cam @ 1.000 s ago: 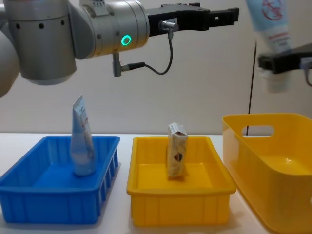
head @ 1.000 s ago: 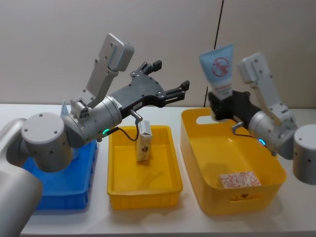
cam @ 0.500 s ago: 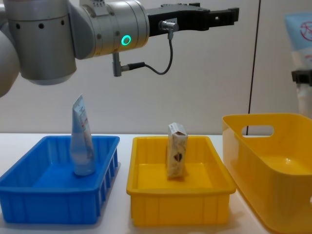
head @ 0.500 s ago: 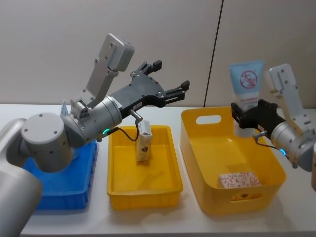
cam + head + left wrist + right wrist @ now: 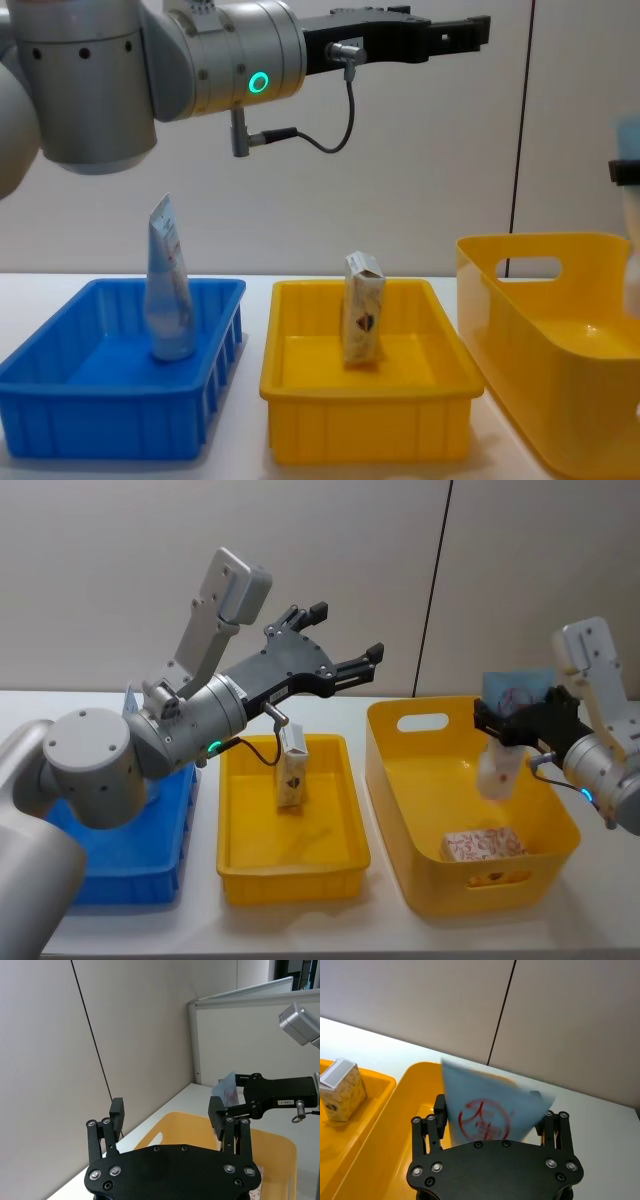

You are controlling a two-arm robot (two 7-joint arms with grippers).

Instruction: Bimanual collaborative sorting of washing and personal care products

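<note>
Counted by kind:
Two pouches, two cartons, two yellow bins, one blue bin.

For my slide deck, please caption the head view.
Right gripper releases a pale blue pouch above the large yellow bin; left gripper, open, above the small yellow bin.

Yellow bins and: moulded plastic, smooth, slight sheen. Blue bin: plastic, ribbed wall, semi-gloss. Upright carton: printed paperboard, matt. Flat carton: paperboard with red print. Pouches and: soft plastic film, faintly glossy. Left gripper and right gripper: matt black metal-looking plates, bright screw heads. Arm housings: smooth silver-grey, satin. Table: white, matt.
</note>
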